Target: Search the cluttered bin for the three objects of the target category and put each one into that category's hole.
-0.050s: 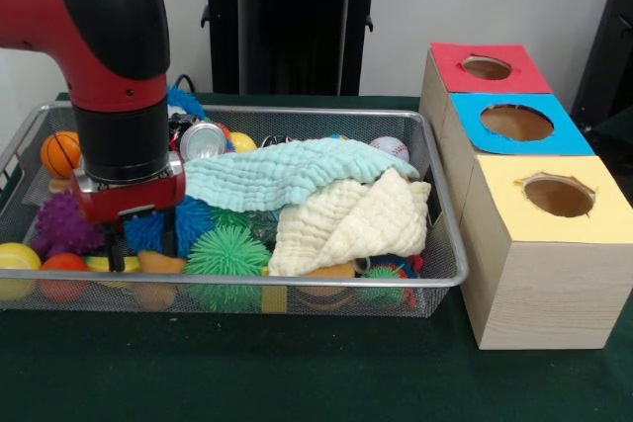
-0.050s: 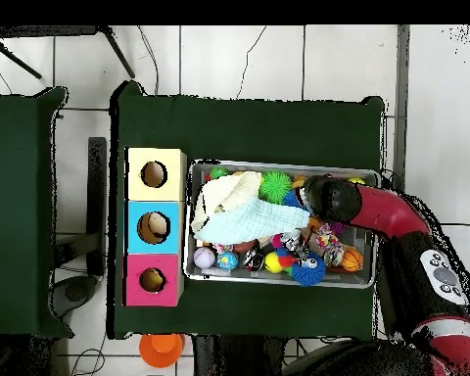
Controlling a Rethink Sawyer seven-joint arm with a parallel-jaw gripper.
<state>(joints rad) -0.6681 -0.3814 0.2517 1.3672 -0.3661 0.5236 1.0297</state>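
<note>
A wire bin (image 1: 297, 285) holds a heap of toys under a pale blue cloth (image 1: 287, 171) and a cream cloth (image 1: 348, 224). My gripper (image 1: 142, 247) reaches down into the bin's left end, open, its two black fingers (image 1: 117, 252) apart. They stand over a blue spiky ball (image 1: 190, 220) and an orange toy (image 1: 158, 266); I cannot tell whether they touch either. A green spiky ball (image 1: 227, 254) lies just to the right. In the overhead view the red arm (image 2: 329, 199) hides the gripper. Three boxes with holes stand right of the bin: red (image 1: 453, 72), blue (image 1: 473, 133) and yellow (image 1: 504, 177).
A purple spiky ball (image 1: 61, 224), an orange basketball (image 1: 60, 152), a silver can (image 1: 203, 140), a baseball (image 1: 390, 148) and a yellow ball (image 1: 16, 258) also lie in the bin. The bin's front wall is close to the gripper. Green cloth covers the table (image 1: 297, 373).
</note>
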